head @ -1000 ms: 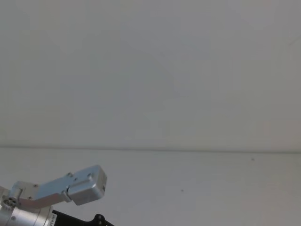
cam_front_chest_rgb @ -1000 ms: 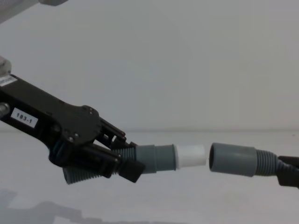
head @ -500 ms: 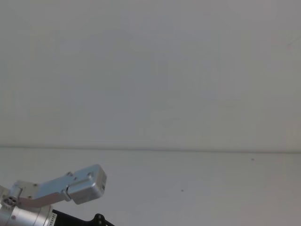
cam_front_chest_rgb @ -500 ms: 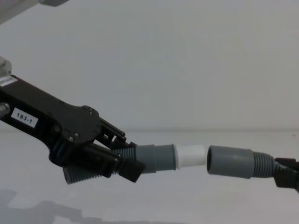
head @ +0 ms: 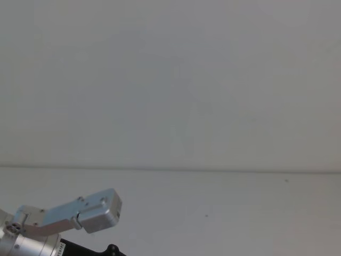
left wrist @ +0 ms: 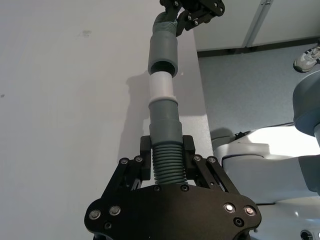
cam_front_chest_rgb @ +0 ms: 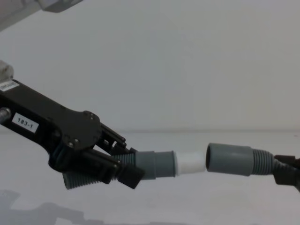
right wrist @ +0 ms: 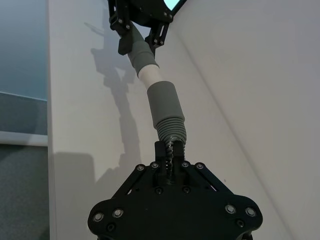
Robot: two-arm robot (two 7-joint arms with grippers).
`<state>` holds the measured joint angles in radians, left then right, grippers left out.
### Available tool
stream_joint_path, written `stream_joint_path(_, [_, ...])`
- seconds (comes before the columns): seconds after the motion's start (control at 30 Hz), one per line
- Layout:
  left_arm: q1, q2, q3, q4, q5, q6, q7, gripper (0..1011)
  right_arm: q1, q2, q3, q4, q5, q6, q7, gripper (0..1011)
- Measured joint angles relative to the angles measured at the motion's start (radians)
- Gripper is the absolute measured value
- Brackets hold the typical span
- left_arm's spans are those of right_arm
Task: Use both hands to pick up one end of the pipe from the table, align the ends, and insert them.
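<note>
Left gripper (cam_front_chest_rgb: 123, 169) fingers clamp the white-tipped pipe piece (cam_front_chest_rgb: 154, 164); right gripper (cam_front_chest_rgb: 287, 176) fingers clamp the collar piece (cam_front_chest_rgb: 234, 160). White tip (cam_front_chest_rgb: 191, 162) meets collar mouth (cam_front_chest_rgb: 208, 158) above the table (cam_front_chest_rgb: 197, 206).

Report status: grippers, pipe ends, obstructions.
Left gripper shut on ribbed dark-grey pipe piece. Right gripper shut on collared grey piece. White tip at collar mouth. Nothing between.

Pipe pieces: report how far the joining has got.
Done: both pieces are lifted off the table, the left gripper shut on the ribbed stretch of the white-tipped piece, the right gripper shut on the collar piece. In hand: the white tip sits at the collar mouth, roughly in line. Left: pushing the tip in.
</note>
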<state>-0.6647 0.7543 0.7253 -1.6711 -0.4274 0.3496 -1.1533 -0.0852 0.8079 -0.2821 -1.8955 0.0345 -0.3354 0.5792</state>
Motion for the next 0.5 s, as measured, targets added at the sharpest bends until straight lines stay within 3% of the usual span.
stream_joint_path(0.5, [-0.013,-0.003,0.017,0.017,0.000,-0.010,-0.002,331,0.009,0.004,-0.013,-0.003,0.000,-0.002,0.008,60])
